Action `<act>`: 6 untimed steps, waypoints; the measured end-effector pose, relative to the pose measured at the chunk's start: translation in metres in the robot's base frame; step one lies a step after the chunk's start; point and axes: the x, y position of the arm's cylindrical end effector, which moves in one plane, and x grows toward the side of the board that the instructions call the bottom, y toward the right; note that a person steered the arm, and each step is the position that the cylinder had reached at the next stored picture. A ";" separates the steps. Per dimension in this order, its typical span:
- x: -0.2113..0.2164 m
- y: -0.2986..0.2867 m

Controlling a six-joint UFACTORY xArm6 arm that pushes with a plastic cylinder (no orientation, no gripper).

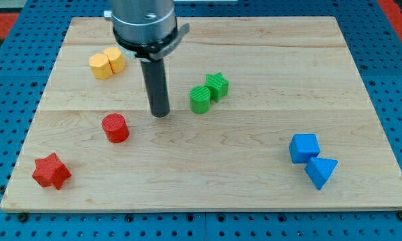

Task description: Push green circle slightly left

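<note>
arm housing (144,20) cut off at view's top

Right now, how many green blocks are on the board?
2. The green circle sits near the board's centre, to the view's right of my tip. The green star-like block touches it on its upper right. None appears hidden, though the rod covers a little board.

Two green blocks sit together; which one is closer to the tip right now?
The green circle, the round one on the view's left of the pair. My tip stands just left of it; the green star lies behind, up-right.
</note>
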 end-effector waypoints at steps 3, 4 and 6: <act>0.036 -0.014; 0.027 0.102; -0.030 0.122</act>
